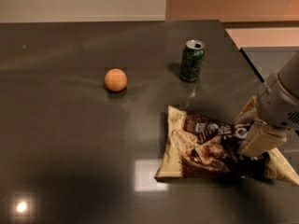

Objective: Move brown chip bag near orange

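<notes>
The brown chip bag [205,146] lies on the dark table [70,139] at the right front, its cream edges showing on the left and right. The orange [115,80] sits alone on the table, up and to the left of the bag, well apart from it. My gripper [246,135] comes in from the right and is down over the right part of the bag, covering some of it.
A green soda can [192,60] stands upright behind the bag, near the table's far right corner. The table's right edge [243,55] runs close past the can and the bag. Light glare shows on the table front [147,175].
</notes>
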### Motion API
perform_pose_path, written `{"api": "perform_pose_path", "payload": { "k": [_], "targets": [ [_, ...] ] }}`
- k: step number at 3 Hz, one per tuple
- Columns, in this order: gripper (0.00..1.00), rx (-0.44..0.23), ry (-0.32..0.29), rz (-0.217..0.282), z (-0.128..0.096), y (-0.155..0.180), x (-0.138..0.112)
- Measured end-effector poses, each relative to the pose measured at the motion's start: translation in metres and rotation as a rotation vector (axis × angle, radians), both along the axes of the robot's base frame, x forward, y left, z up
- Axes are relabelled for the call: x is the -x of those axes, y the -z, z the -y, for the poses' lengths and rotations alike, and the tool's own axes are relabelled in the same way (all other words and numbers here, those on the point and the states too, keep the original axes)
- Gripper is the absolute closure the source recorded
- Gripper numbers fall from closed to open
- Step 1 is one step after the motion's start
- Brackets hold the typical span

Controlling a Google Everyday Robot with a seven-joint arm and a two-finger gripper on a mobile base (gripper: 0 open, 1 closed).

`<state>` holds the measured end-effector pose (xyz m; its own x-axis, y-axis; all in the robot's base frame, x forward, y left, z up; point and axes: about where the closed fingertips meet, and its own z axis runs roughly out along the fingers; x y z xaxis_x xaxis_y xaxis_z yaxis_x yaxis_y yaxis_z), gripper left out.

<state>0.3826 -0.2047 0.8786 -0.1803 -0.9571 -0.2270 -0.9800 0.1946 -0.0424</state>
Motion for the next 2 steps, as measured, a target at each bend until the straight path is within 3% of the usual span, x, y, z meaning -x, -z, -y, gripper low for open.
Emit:
{"api": "perform_pose_path", "payload": {
  "k": [1, 2],
  "targets": [
    [0.88, -0.007, 0.003, 0.011, -0.009, -0.013, 0.000],
    [1.00, -0.034, -0.020, 0.040, -0.032, -0.036, -0.007]
  ]
}}
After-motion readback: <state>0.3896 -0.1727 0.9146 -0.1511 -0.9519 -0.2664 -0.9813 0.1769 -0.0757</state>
